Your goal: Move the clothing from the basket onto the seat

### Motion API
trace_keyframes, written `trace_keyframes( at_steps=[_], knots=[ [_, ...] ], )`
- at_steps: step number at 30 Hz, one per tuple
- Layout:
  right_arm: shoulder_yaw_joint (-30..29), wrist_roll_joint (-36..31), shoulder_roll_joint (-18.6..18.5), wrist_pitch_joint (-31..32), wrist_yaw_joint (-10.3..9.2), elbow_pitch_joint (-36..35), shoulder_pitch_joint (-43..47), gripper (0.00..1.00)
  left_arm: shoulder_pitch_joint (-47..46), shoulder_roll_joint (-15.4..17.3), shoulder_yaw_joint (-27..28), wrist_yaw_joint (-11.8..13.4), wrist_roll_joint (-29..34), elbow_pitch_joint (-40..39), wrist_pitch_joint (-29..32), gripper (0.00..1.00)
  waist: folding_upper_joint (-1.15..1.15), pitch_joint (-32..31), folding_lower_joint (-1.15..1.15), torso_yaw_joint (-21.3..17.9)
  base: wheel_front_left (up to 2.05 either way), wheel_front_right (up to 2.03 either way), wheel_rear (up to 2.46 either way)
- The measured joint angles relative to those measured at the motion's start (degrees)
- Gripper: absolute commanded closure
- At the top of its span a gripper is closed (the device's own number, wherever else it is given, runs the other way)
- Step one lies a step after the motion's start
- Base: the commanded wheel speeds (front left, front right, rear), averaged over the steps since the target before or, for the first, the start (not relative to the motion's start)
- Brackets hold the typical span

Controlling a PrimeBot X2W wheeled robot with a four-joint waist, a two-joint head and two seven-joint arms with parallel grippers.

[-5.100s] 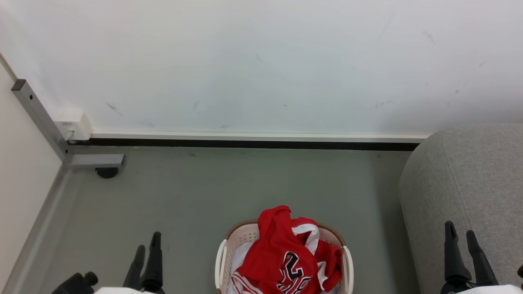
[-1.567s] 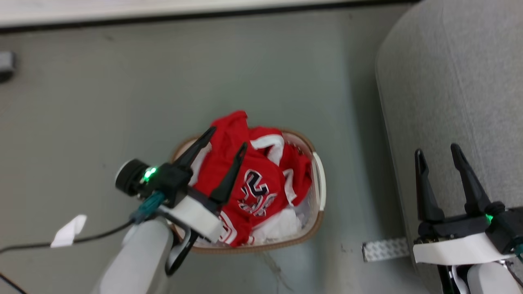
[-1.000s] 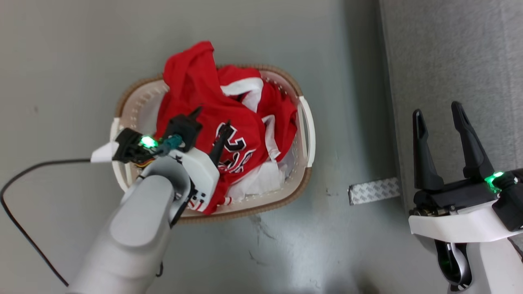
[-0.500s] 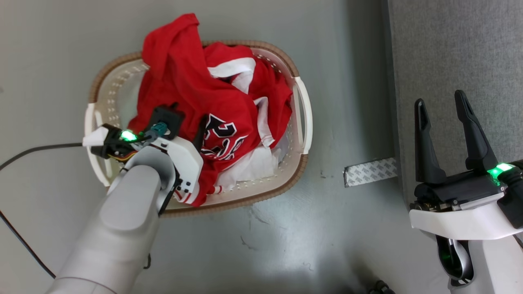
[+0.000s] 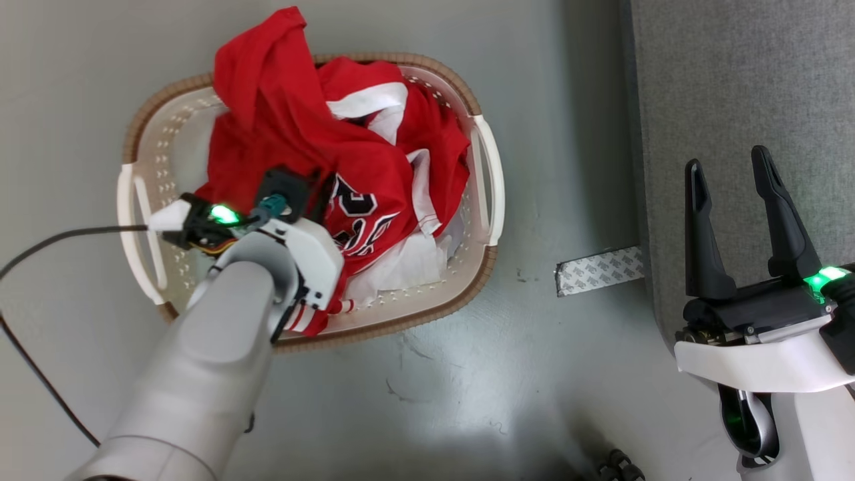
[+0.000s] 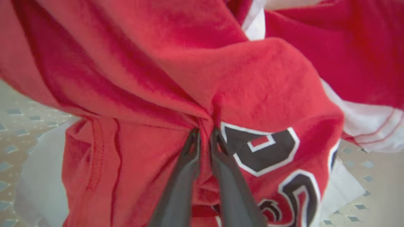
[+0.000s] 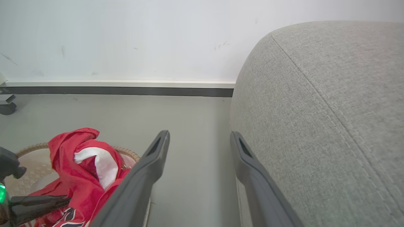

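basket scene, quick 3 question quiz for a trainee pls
1. True or false: the left gripper is shut on a fold of the clothing.
2. The right gripper is: A open and empty; B shut on cloth; C shut and empty.
3. In the head view, the seat lies to the ____ of the basket.
Key: 1 true; 2 A; 3 right.

Left tool [image 6: 204, 134] reaches down, jaws pinched nearly together; right tool [image 5: 728, 164] points forward, jaws spread wide.
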Motion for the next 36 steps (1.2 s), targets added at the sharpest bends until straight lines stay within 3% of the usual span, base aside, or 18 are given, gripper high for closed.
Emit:
trace_keyframes(
  at_steps=[9, 15, 26, 31, 36],
  knots=[
    [-1.0, -1.8, 0.0, 0.0, 0.00, 1.3, 0.7, 0.00, 0.1, -3.4, -0.1, -2.1, -3.8, 1.0, -2.7, 1.00, 0.00, -3.1, 0.00, 1.8, 0.00, 0.00, 0.00],
    [-0.8, -2.1, 0.0, 0.0, 0.00, 3.5, 2.5, 0.00, 6.0, -4.6, 1.0, -3.5, -9.9, -2.3, -3.3, 1.00, 0.00, -8.8, -0.01, 3.4, 0.00, 0.00, 0.00],
    [-2.4, -3.0, 0.0, 0.0, 0.00, 8.6, 10.6, 0.00, 20.6, -5.1, -3.5, -3.9, -21.6, -14.4, -3.3, 1.00, 0.00, -24.8, -0.01, 7.7, 0.00, 0.00, 0.00],
    [-1.8, -3.1, 0.1, 0.0, 0.00, 10.8, 14.6, 0.00, 24.4, -3.3, -3.8, -3.9, -24.3, -20.3, -1.2, 1.00, 0.00, -34.4, -0.02, 10.3, 0.00, 0.00, 0.00],
    [-1.4, -3.0, 0.1, 0.0, 0.00, 11.9, 17.4, 0.00, 27.1, -1.7, -3.3, -1.9, -25.1, -27.4, 1.7, 1.00, 0.00, -41.4, -0.02, 12.1, 0.00, 0.00, 0.00]
  ],
)
